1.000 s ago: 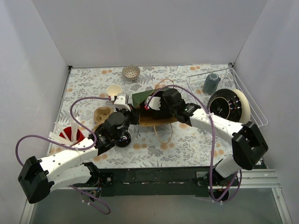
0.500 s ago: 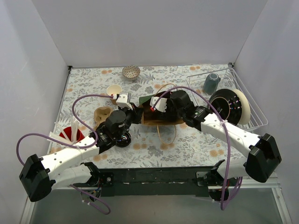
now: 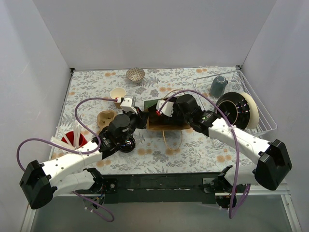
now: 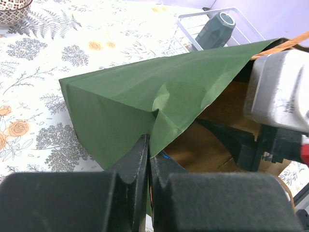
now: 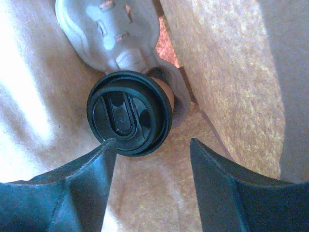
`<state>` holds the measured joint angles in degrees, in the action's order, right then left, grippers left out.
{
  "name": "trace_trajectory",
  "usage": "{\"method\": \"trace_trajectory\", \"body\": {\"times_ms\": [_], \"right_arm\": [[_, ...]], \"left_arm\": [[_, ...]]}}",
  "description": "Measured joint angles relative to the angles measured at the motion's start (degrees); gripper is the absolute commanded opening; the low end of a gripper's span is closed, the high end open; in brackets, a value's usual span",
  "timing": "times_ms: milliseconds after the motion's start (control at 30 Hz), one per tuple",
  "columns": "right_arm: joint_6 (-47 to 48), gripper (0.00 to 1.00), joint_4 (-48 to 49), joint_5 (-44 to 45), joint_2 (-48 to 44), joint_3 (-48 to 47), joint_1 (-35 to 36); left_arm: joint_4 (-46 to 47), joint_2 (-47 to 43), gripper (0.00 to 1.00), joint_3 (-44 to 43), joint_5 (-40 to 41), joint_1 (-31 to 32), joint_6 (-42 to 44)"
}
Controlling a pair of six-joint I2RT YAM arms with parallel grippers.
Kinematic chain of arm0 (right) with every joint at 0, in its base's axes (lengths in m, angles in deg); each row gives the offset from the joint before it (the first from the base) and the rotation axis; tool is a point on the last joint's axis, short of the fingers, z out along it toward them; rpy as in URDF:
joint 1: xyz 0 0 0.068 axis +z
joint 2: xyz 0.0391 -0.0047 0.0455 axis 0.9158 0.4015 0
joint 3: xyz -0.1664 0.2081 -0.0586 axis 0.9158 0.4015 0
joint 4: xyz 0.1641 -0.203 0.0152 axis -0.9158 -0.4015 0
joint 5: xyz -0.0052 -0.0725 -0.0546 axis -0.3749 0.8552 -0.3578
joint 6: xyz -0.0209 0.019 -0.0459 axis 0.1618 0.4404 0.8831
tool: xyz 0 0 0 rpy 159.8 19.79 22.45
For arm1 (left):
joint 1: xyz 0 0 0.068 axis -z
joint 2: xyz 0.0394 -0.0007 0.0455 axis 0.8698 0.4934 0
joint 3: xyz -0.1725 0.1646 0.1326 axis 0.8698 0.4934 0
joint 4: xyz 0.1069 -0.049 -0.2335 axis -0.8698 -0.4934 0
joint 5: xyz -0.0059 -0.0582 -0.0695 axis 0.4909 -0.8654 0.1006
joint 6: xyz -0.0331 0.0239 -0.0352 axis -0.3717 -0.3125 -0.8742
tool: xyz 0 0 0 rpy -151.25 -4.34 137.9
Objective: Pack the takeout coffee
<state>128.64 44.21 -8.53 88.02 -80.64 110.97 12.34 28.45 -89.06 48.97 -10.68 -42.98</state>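
The takeout coffee (image 5: 129,113) lies inside the green paper bag (image 3: 148,103), its black sip lid facing my right wrist camera against the bag's brown inner walls. My right gripper (image 5: 152,145) is inside the bag, open, with nothing between its fingers. One fingertip (image 5: 99,159) sits at the lid's rim. My left gripper (image 4: 148,141) is shut on the edge of the green paper bag (image 4: 145,92), holding its mouth up. From above, the cup and the right fingers are hidden by the bag. The right arm's wrist (image 3: 181,106) is at its mouth.
A wire rack (image 3: 258,104) at the right holds a grey-blue mug (image 3: 218,86) and a black dish (image 3: 234,109). A patterned bowl (image 3: 135,74), an open paper cup (image 3: 118,94), a tan cup carrier (image 3: 106,118) and a red object (image 3: 72,139) lie to the left.
The right wrist has shifted a little to the right at the bag's mouth and its elbow has swung out toward the near right. The left gripper keeps its hold on the bag.
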Motion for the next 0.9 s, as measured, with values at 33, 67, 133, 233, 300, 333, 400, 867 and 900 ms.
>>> {"method": "trace_trajectory", "body": {"times_ms": [33, 67, 133, 233, 300, 333, 400, 867, 900], "right_arm": [[-0.26, 0.65, -0.26, 0.02, 0.17, -0.02, 0.0], [-0.46, 0.61, -0.46, 0.09, 0.35, 0.0, 0.0], [-0.85, 0.58, -0.61, 0.42, 0.85, 0.0, 0.0], [-1.11, 0.47, -0.66, 0.92, 1.62, -0.02, 0.0], [-1.49, 0.43, -0.79, 1.36, 2.23, -0.02, 0.0], [-1.73, 0.43, -0.83, 1.46, 2.64, -0.02, 0.0], [-2.4, 0.41, -0.85, 1.57, 3.52, -0.02, 0.0], [-4.55, 0.42, -4.02, 1.31, 5.25, -2.21, 0.0], [-4.72, 0.43, -4.83, 1.16, 5.53, -3.34, 0.0]], "left_arm": [[-0.17, -0.04, 0.0, 0.0, -0.04, 0.0, 0.0], [-0.28, -0.11, 0.0, 0.0, -0.09, 0.0, 0.0], [-0.44, -0.26, 0.0, 0.0, -0.09, 0.0, 0.02], [-0.61, -0.33, 0.0, 0.0, -0.09, -0.02, 0.02], [-0.66, -0.42, 0.0, 0.0, -0.09, 0.0, 0.02], [-0.7, -0.46, 0.0, 0.0, -0.09, 0.0, 0.0], [-0.72, -0.59, 0.0, 0.0, -0.09, -0.02, -0.04], [-1.55, -1.01, 0.0, 0.0, -0.11, -0.02, -0.92], [-1.53, -1.01, 0.0, 0.0, -0.11, -0.02, -0.94]]}}
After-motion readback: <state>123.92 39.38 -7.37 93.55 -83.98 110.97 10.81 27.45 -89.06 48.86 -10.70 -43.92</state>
